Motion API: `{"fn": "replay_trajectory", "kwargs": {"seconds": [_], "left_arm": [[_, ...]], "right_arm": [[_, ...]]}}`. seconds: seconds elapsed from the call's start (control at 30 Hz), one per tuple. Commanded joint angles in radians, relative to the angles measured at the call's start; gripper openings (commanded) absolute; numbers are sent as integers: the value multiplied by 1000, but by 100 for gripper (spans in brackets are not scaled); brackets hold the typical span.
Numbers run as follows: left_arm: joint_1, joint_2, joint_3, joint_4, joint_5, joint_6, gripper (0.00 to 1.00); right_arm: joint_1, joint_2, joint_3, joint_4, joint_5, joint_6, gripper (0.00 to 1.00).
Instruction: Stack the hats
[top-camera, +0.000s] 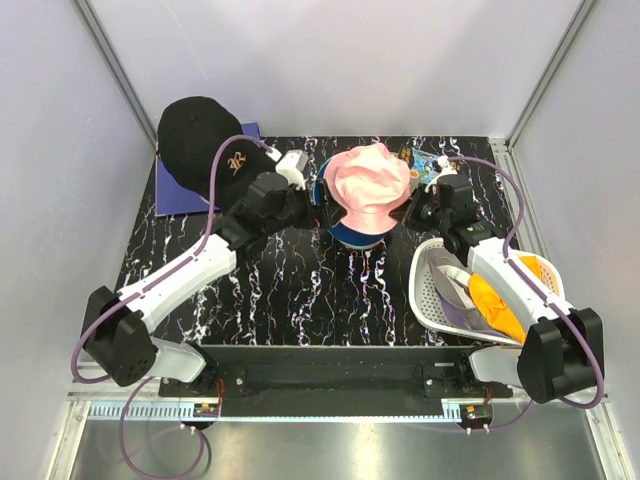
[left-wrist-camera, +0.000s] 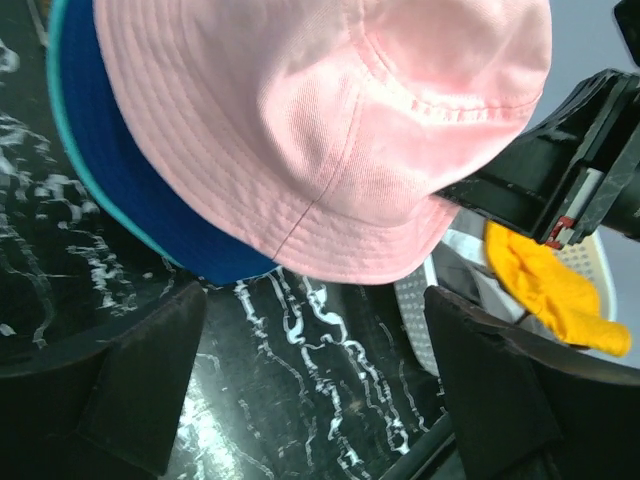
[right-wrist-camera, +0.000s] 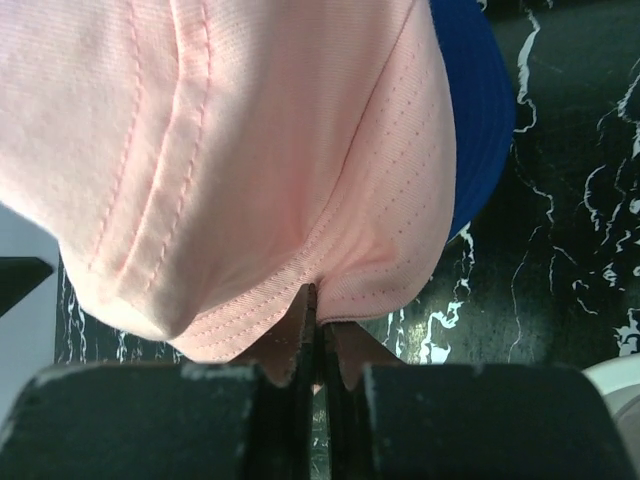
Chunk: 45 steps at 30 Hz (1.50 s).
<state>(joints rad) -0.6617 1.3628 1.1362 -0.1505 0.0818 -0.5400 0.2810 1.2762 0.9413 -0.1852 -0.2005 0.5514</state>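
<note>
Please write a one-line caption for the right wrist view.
Right tool shut on the brim of the pink hat, which lies over a blue hat.

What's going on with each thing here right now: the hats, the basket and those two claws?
Pink hat: topmost on the stack, brim pinched.
Blue hat: under the pink hat.
Black cap: far left, untouched.
Orange hat: lying in the basket.
Left claw: open, empty, facing the stack.
Right claw: shut on the pink hat's brim.
</note>
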Motion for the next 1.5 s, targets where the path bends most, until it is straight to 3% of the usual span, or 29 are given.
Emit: {"fn": "replay_trajectory", "kwargs": {"seconds": [0.0, 0.3, 0.4, 0.5, 0.53, 0.57, 0.67, 0.87, 1.07, 1.3, 1.47], "left_arm": [[17, 27, -93, 238, 119, -93, 90], [27, 136, -164, 471, 252, -225, 87], [36, 160, -188, 505, 268, -258, 86], [42, 162, -197, 471, 236, -258, 85], [45, 156, -210, 468, 227, -255, 85], [48, 153, -214, 463, 208, -253, 84], [68, 173, -216, 471, 219, -253, 80], [79, 234, -197, 600, 308, -284, 78], [83, 248, -216, 687, 314, -324, 66], [85, 206, -248, 681, 268, -328, 37], [93, 213, -236, 625, 256, -333, 0]], "right_arm": [[3, 3, -29, 35, -108, -42, 8], [3, 80, -6, 73, -217, -54, 10], [3, 106, -7, 73, -247, -56, 17], [1, 57, -19, 37, -179, -53, 36], [1, 10, -30, 12, -151, -54, 53], [-6, -14, -38, -2, -105, -64, 60], [-63, -95, -56, -82, -57, -91, 72], [-216, -202, -82, -183, -126, -186, 73], [-312, -166, -9, -184, -171, -200, 73], [-319, -71, 102, -142, -168, -203, 74], [-319, 23, 143, -22, -229, -136, 74]]}}
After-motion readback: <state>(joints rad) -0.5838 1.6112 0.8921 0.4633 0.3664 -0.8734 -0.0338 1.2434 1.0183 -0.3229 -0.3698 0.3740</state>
